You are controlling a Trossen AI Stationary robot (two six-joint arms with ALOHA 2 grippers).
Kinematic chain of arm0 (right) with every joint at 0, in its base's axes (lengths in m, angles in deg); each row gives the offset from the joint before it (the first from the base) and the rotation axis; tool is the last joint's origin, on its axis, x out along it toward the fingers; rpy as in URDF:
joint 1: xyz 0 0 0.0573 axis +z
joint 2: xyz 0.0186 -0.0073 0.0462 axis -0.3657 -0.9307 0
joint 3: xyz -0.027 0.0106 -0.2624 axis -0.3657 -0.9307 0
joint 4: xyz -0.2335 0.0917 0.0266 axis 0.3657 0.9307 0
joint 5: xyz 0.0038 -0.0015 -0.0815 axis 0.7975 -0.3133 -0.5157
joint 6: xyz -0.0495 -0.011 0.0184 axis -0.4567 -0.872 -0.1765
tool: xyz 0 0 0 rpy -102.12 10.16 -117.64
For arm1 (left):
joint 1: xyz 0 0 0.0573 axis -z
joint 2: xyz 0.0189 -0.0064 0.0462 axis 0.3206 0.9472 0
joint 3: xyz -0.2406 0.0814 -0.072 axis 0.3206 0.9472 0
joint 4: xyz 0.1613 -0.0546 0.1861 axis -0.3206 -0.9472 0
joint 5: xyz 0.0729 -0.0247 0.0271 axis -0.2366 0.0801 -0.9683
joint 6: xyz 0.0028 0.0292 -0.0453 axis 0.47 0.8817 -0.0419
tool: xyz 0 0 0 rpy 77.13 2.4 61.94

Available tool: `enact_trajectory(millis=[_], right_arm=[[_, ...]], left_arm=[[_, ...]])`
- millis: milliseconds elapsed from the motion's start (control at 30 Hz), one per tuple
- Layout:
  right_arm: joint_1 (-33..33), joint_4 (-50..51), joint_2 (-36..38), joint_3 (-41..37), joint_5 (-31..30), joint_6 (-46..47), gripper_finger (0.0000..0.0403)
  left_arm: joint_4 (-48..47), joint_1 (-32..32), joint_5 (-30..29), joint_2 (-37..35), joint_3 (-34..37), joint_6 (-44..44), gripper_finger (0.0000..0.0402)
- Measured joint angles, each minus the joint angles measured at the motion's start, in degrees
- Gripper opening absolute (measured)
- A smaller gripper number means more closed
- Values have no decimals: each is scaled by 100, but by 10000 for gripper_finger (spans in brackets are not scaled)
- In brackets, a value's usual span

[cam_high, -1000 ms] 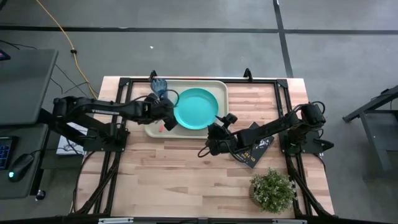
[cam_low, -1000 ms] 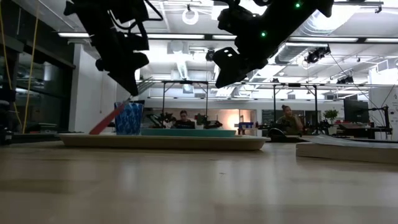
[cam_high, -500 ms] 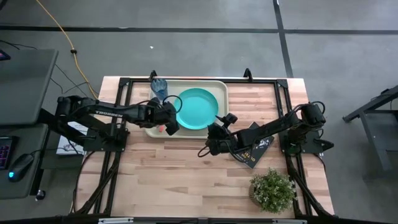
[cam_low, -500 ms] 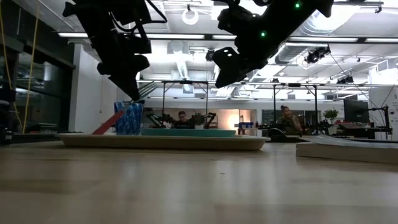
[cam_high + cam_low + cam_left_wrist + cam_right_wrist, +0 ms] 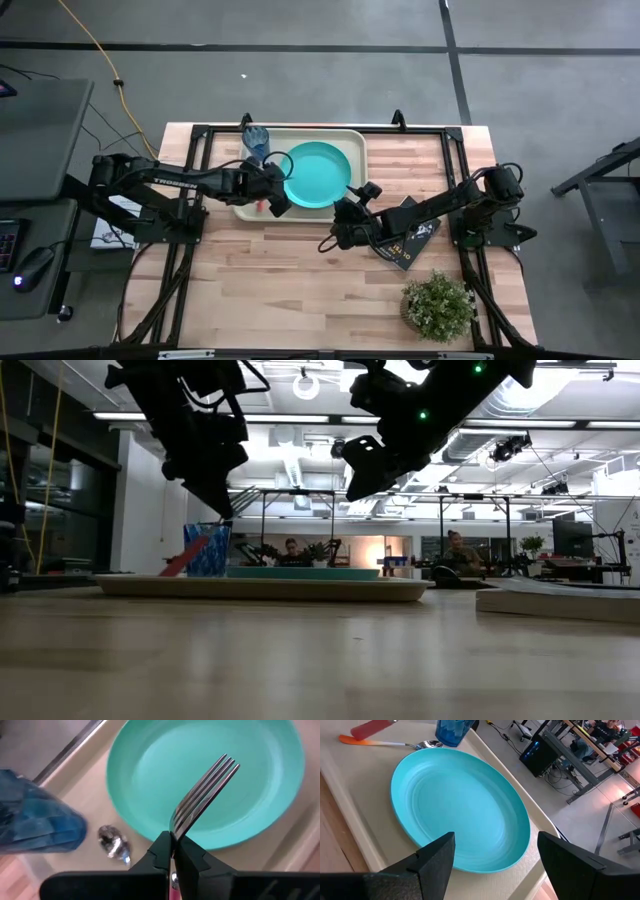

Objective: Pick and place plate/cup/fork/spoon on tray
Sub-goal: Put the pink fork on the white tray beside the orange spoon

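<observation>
From above, the left gripper (image 5: pixel 272 197) is seen over the tray's (image 5: pixel 345 138) left part, at the plate's (image 5: pixel 318 175) left edge, but what it holds is hidden there. The left wrist view makes it plain: the fingers (image 5: pixel 162 851) are clamped together on the fork (image 5: pixel 202 795), whose silver tines project over the plate (image 5: pixel 210 770) while a bit of pinkish handle shows below the fingers. The level view adds that the fork's (image 5: pixel 185 556) red handle slants down beside the cup (image 5: pixel 207 549), its low end close to the tray (image 5: pixel 260 588); whether it touches cannot be told.

The tray holds the plate at its middle, the cup (image 5: pixel 256 139) upright in its far left corner, and the spoon. The spoon's bowl (image 5: pixel 114 844) is shown by the left wrist view lying between the cup (image 5: pixel 37 825) and the plate; the right wrist view shows the spoon (image 5: pixel 390 743) with its orange handle running along the tray floor, beside the fork's handle (image 5: pixel 372 727).

The right gripper (image 5: pixel 347 222) hangs above the table just off the tray's near right edge, its fingers (image 5: pixel 432 865) spread wide apart and empty, the plate (image 5: pixel 460 805) ahead of them. A black book (image 5: pixel 405 235) lies under the right arm, and a potted plant (image 5: pixel 437 306) stands near the table's (image 5: pixel 260 290) front right corner. The table's near half lies bare.
</observation>
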State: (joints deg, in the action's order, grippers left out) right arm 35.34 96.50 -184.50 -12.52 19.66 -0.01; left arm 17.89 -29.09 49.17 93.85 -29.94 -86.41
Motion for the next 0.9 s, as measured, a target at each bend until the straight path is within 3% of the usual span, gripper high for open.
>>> enact_trajectory(millis=[600, 900], right_arm=[[0, -87, 0, 0, 11, -42, 275], [2, -94, 0, 0, 40, -44, 275]], left_arm=[[708, -4, 399, -35, 123, 363, 0], [246, -8, 349, -807, -15, 382, 0]])
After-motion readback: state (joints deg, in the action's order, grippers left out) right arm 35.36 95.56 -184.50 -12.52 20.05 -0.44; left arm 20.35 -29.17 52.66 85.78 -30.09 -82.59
